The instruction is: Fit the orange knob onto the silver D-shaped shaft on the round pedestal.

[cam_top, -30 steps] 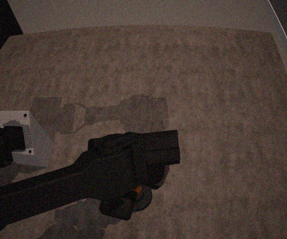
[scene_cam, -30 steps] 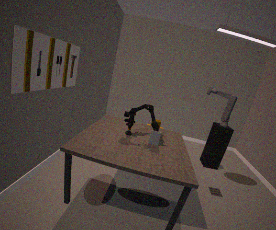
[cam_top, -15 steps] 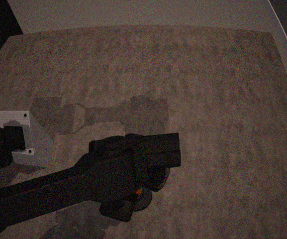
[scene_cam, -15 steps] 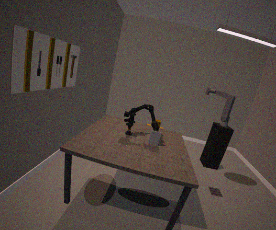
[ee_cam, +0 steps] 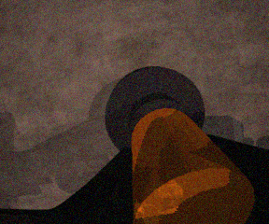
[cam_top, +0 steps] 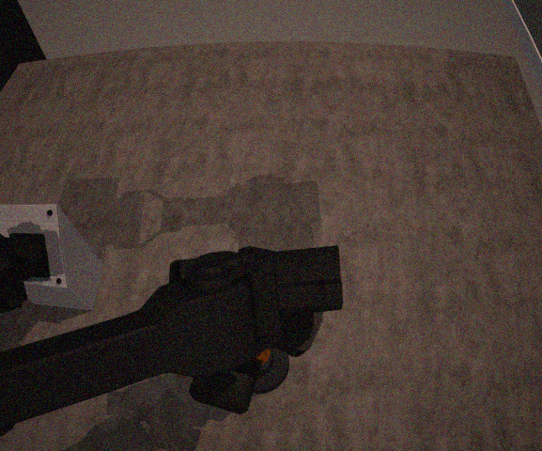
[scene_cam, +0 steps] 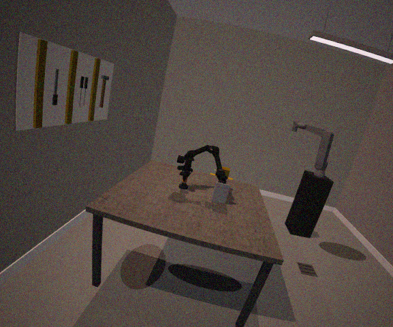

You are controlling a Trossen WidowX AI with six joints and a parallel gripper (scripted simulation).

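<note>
The orange knob [cam_top: 263,355] [ee_cam: 172,135] is held between the black fingers of my gripper [cam_top: 260,360] [scene_cam: 184,178]. My gripper is shut on the knob; in the wrist view the knob fills the lower middle and its far end overlaps the pedestal. The dark round pedestal [cam_top: 279,377] [scene_cam: 183,186] [ee_cam: 153,81] lies beneath the knob, with a raised round step near its middle. The silver shaft, its flat side and the knob's hole are hidden. I cannot tell whether the knob's lower end touches the pedestal.
My arm [cam_top: 130,339] [scene_cam: 199,150] reaches out from its base beside a grey-white block [cam_top: 79,262] [scene_cam: 221,192] on the wooden table [cam_top: 407,146] [scene_cam: 147,211]. A yellow object [scene_cam: 226,172] shows behind the arm's base. Shadows of the arm fall across the table.
</note>
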